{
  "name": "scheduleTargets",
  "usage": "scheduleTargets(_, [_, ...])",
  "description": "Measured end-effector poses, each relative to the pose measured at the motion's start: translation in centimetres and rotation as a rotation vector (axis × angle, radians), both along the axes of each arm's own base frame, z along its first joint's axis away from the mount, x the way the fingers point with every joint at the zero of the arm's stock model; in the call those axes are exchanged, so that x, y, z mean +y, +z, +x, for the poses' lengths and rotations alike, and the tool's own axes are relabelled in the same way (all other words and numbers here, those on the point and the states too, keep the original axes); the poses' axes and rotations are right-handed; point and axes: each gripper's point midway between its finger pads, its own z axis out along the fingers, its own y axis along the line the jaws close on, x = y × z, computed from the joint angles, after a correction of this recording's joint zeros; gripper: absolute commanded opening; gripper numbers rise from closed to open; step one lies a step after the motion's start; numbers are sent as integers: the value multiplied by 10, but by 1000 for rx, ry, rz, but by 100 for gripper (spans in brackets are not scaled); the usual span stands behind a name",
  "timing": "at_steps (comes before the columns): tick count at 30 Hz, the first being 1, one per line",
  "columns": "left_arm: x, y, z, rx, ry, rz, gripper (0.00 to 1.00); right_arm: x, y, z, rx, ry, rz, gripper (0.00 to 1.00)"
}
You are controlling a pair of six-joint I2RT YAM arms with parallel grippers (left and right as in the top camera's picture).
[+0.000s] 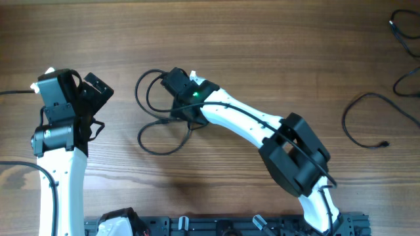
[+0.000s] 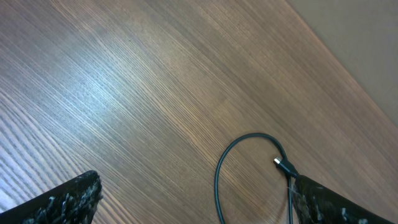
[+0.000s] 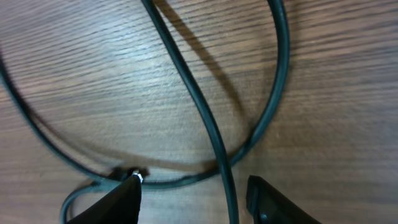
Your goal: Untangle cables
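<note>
The cables, thin black cords with small plugs, lie as one loose tangle of overlapping loops left of centre in the overhead view, flat on the brown wood-grain tabletop. In the right wrist view two of their strands cross just above the fingertips, and a small plug end sits at the lower left of that frame, against the tip of the left-hand finger.

The right pincer hangs directly over the tangle's upper right part. Its jaws stand apart, straddling one strand that runs down between them without being pinched. A small green light glows on its black housing.

The left pincer is at the left of the overhead frame, near the tangle but apart from it, its jaws spread wide and holding nothing. In its wrist view a curved black cord loop ends in a silver-tipped plug just beside the lower-right finger.

Well apart, at the right of the overhead frame, a single black cord lies in an open curve, and more cord ends reach in from the upper right edge.
</note>
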Motion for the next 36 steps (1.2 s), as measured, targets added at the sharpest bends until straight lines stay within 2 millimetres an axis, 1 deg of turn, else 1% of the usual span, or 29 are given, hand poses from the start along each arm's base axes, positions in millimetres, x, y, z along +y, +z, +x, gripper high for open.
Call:
scheduleTargets(8, [-1,-3,-3,17,0,-4,100,-3,-23,1,13,-16,-36,54])
scheduleTargets(12, [-1,-4,-4,24,0,-6,100,-4,-25,1,15,-24,-39,47])
scheduleTargets(14, [-1,-4,-4,24,0,-7,100,-4,-26,1,17,-27,-40,38])
scheduleTargets(16, [-2,-4,-4,24,-5,-11,100,-5,-27,1,20,-30,-47,24])
scheduleTargets(17, [-3,-4,-4,23,-6,-13,100,-6,-28,0,24,-35,-50,19])
scheduleTargets(21, [-5,-5,-5,27,-13,-21,100,-13,-31,-5,46,-30,-84,5])
scheduleTargets(23, [-5,-6,-5,30,-15,-24,100,-18,-33,-9,60,-22,-108,4])
scheduleTargets(27, [-6,-8,-8,43,-15,-28,100,-25,-33,-14,71,52,-153,4])
scheduleTargets(30, [-6,-9,-9,49,-15,-29,100,-30,-33,-14,89,133,-155,4])
scheduleTargets(32, [-6,-9,-9,49,-15,-29,100,-37,-32,-10,114,204,-139,4])
scheduleTargets(35, [-6,-9,-9,50,-15,-30,100,-66,-31,3,158,261,-138,4])
scheduleTargets(36, [-6,-9,-9,50,-16,-30,100,-77,-30,11,164,272,-123,4])
